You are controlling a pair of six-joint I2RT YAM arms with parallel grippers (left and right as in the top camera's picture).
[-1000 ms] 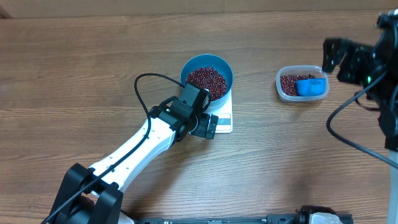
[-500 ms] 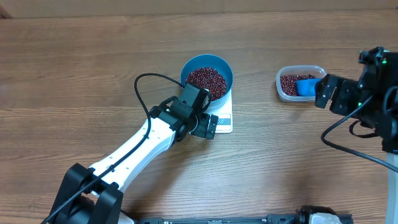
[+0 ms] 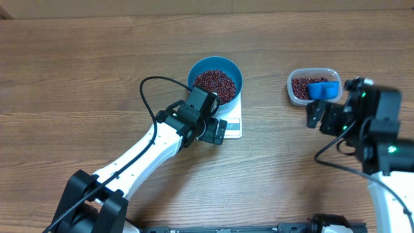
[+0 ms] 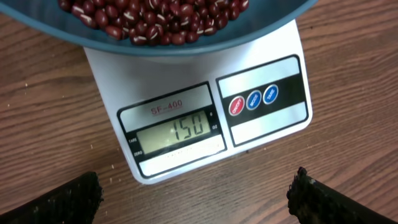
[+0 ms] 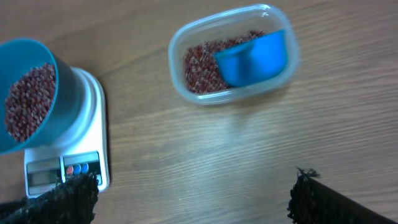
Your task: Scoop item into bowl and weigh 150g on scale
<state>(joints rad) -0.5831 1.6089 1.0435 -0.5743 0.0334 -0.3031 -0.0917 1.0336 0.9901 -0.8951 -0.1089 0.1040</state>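
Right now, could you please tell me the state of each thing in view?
Small white square digital scale: on, reads 150.
Round bright blue bowl: on scale, holding dark red-brown beans.
Clear plastic tub: uncovered, holding beans.
Small blue scoop: lying in tub.
Left tool: open, empty.
Right tool: open, empty.

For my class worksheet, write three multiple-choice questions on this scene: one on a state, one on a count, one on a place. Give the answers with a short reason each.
1. With the bowl of beans on the scale, the display reads: A) 150 B) 0 C) blank.
2. Round buttons on the scale: A) two B) three C) five.
3. The blue scoop lies: A) on the scale B) in the bowl C) in the clear tub.
Answers: 1 A, the digits show plainly in the left wrist view; 2 B, one red and two blue; 3 C, it rests on the beans inside it.
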